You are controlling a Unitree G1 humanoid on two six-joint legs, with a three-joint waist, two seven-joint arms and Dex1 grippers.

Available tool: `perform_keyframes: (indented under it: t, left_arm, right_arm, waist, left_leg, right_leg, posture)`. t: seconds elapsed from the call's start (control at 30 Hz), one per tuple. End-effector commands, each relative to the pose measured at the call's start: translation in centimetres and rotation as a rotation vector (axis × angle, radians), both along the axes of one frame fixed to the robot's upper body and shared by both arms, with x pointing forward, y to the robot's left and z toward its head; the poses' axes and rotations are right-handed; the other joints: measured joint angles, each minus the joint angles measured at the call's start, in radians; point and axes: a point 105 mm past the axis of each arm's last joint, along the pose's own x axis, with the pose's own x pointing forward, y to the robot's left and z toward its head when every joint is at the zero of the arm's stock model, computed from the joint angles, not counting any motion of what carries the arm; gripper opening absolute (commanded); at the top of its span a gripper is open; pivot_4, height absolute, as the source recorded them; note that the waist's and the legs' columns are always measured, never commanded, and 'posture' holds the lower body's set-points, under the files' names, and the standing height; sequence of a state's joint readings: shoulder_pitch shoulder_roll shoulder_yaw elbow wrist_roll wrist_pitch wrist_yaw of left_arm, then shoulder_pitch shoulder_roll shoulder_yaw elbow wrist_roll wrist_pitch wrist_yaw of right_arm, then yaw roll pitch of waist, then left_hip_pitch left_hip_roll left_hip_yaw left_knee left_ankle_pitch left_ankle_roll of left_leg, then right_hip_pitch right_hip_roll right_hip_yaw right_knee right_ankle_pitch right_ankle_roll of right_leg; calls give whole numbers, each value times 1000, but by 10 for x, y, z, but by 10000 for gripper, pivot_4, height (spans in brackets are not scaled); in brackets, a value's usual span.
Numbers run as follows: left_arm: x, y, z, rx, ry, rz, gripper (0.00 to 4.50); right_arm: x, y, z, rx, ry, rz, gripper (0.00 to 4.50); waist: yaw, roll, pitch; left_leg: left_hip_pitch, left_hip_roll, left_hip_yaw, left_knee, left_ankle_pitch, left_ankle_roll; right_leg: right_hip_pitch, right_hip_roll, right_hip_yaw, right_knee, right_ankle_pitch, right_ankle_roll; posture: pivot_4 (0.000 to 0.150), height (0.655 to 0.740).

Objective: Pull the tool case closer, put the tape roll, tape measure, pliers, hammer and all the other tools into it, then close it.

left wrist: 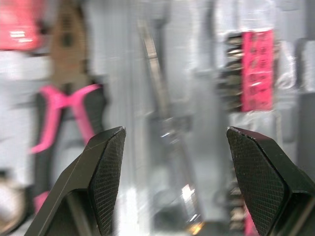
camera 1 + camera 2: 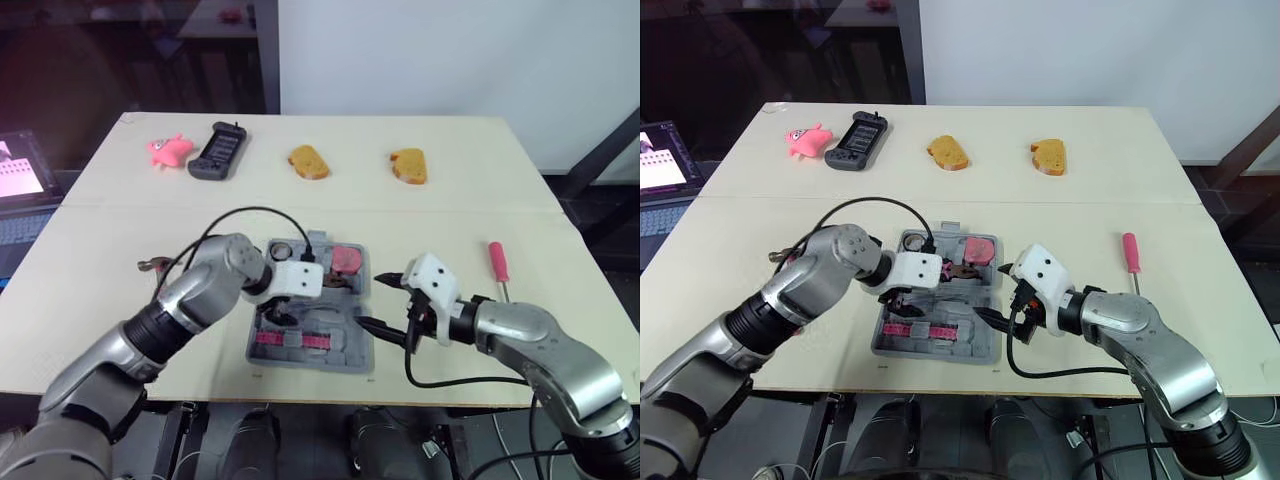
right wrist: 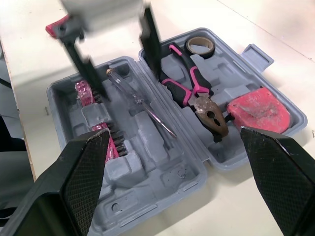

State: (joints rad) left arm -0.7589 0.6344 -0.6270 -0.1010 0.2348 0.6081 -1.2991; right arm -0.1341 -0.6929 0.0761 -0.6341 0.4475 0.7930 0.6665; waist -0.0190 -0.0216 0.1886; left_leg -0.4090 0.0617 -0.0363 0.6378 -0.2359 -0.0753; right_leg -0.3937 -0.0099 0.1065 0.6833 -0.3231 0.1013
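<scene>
Grey plastic is seen in the middle of the table, where the tool case is laid open near the front edge. Over its left part the left gripper is held with the fingers spread and nothing between them. In the far half of the case the tape roll, the pliers and the red tape measure are placed. Just beside the right edge of the case the right gripper is seen, widely spread and empty. Further right a red-handled screwdriver is seen on the table, well apart from the case.

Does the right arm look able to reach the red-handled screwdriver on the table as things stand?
Probably yes: the red-handled screwdriver lies uncovered on bare table beside that forearm, though the open right tool points toward the grey plastic case and must turn back.
</scene>
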Motion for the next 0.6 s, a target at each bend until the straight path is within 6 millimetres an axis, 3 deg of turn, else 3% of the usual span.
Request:
perform_keyframes:
  t: [0.03,0.33,0.43,0.6]
  left_arm:
    - [5,6,22,-39,-32,3,34470]
    - [15,31,29,-184,47,95,34470]
    - [13,37,26,-182,53,92,26166]
    - [4,41,18,-187,92,93,465]
  right_arm:
    - [-5,7,10,19,-41,32,45000]
    - [-5,6,9,19,-41,21,45000]
    - [-5,6,8,20,-40,19,45000]
    - [-6,6,8,20,-37,18,45000]
  waist:
    - [-1,0,0]
    - [-1,0,0]
    - [-2,0,0]
    - [-1,0,0]
  left_leg:
    - [0,0,0,0,0,0]
    - [0,0,0,0,0,0]
    - [0,0,0,0,0,0]
    - [0,0,0,0,0,0]
  right_leg:
    - [0,0,0,0,0,0]
    - [0,0,0,0,0,0]
    - [0,0,0,0,0,0]
    - [0,0,0,0,0,0]
  posture:
    - [1500,7400]
    - [1500,7400]
    - [1500,7400]
    - [1500,7400]
